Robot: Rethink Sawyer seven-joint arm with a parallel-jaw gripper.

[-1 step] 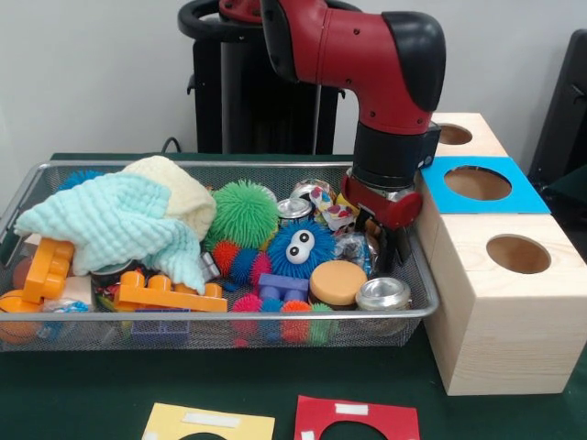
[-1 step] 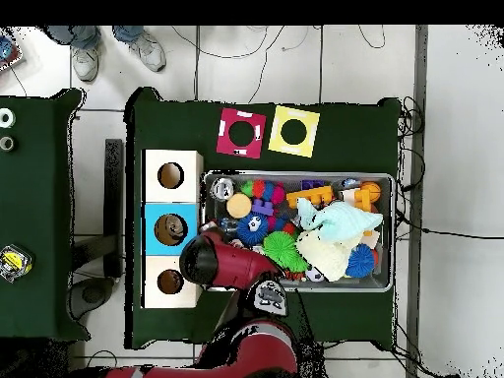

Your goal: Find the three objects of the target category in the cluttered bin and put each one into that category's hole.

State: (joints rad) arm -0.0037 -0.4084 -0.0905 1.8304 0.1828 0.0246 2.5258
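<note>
A wire mesh bin [image 1: 275, 316] holds mixed clutter: a green spiky ball [image 1: 243, 213], a blue spiky ball with googly eyes [image 1: 301, 247], an orange disc [image 1: 337, 282], silver cans [image 1: 383, 293] and crinkled wrappers [image 1: 353, 247]. My gripper [image 1: 393, 249] reaches down into the bin's right end, just behind the nearest silver can and beside the wrappers. Its fingers show below the arm's wrist. In the overhead view the arm [image 2: 212, 261] covers the gripper at the bin's [image 2: 295, 175] left end. Three wooden boxes with holes stand beside the bin; the middle one carries a blue card [image 1: 477, 183].
A mint knitted cloth [image 1: 119, 225] drapes over the bin's left half, above orange plastic blocks [image 1: 165, 293]. Red [image 1: 356, 423] and yellow [image 1: 209, 424] hole cards lie on the green table in front. A person's shoes [image 2: 84, 59] show at the overhead view's top.
</note>
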